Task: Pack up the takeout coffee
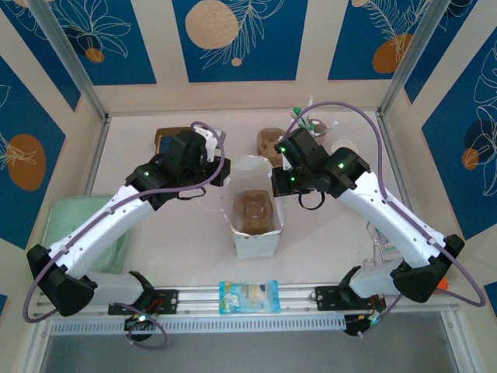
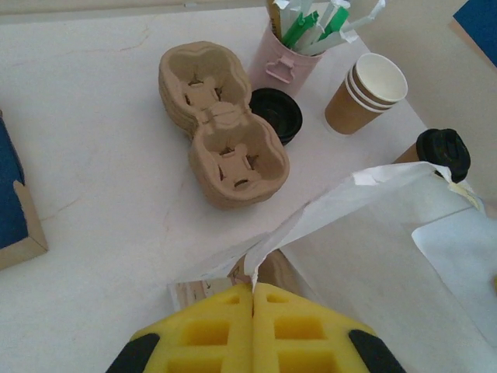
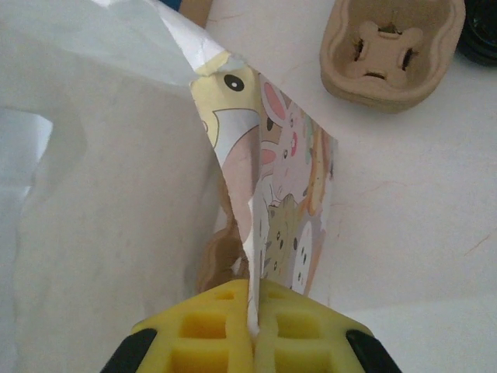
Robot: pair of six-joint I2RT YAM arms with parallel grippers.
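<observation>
lidded cup [image 2: 443,149] half hidden behind bag [image 2: 365,194], blue box [image 2: 9,186] cut off left

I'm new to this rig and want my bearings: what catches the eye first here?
A white paper bag stands open mid-table, the left gripper and right gripper each pinching its rim from opposite sides. A brown cup tray sits inside it.

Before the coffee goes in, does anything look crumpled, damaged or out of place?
The white paper bag printed with cartoon animals has a creased, ragged edge where the left gripper and right gripper pinch it from opposite sides. A light blue packet lies on the metal rail between the arm bases. Nothing looks spilled.
</observation>
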